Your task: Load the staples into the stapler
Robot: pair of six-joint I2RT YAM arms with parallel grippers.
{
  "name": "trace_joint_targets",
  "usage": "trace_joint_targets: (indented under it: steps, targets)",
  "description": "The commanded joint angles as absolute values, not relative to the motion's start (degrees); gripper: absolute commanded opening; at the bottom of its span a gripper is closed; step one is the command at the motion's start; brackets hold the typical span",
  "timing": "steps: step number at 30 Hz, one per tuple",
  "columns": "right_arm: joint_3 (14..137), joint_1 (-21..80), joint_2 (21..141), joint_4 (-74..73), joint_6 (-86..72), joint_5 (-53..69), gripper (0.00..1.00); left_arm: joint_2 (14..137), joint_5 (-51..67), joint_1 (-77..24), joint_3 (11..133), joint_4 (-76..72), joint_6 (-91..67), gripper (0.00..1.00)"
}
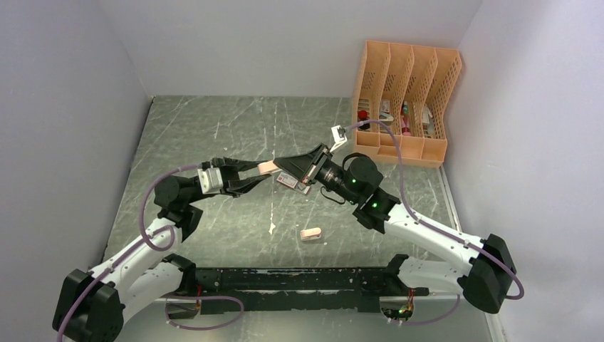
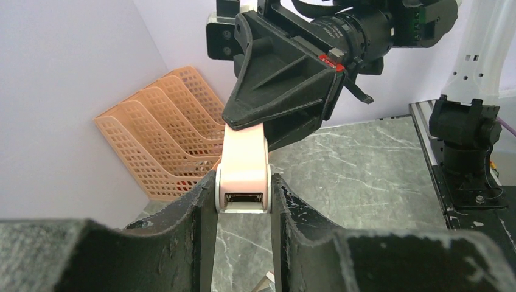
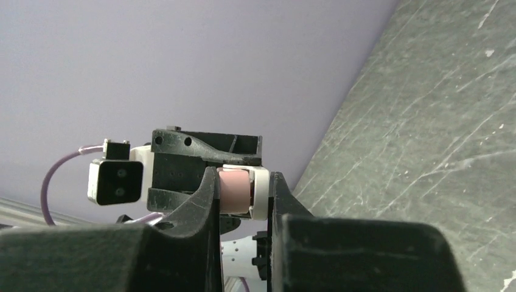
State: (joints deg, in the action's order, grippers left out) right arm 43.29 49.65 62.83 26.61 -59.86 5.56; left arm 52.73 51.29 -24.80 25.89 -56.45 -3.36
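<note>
Stapler is clamped at its left end by the closed left gripper and pinched at its right end by the right gripper, aloft over mid-table. Just below, the red-and-white staples box is seen lying on the table. Opening is judged the step in hand: next the top must be pulled back while the body is held firm.

A peach mesh rack stands well beyond my right claw and to its right, against the back wall, with small red and white things in its slots. Under that claw lies the grey marbled table. Nearer me on it are a spare pink stapler and a white scrap.
</note>
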Motion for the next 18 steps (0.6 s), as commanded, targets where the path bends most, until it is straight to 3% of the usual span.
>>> trace_joint_targets:
  steps: [1, 6, 7, 10, 11, 13, 18]
  targets:
    - [47.17, 49.44, 63.51, 22.94, -57.05, 7.27, 0.00, 52.78, 52.84, -25.05, 27.39, -59.02, -2.06, 0.07]
    - [46.83, 49.42, 62.81, 22.72, -56.56, 5.64, 0.00, 52.71, 52.81, -25.05, 27.20, -58.44, -1.68, 0.07]
    - [46.58, 49.42, 62.48, 22.64, -55.97, 5.15, 0.12, 52.65, 52.74, -25.05, 27.23, -58.17, -1.57, 0.07]
    - [45.79, 49.38, 60.24, 22.48, -52.63, 2.19, 0.74, 52.41, 52.71, -25.04, 27.18, -56.85, -1.17, 0.07]
    - [45.32, 49.39, 59.21, 22.79, -51.01, 0.99, 0.83, 52.38, 52.80, -25.05, 27.19, -56.38, -1.07, 0.07]
    - [44.84, 49.34, 57.04, 23.09, -46.84, -1.37, 0.90, 52.28, 53.38, -25.05, 27.16, -55.38, -0.97, 0.07]
    - [46.13, 49.31, 51.94, 16.76, -34.09, -8.57, 0.94, 52.44, 58.20, -25.09, 27.65, -46.42, 2.58, 0.07]
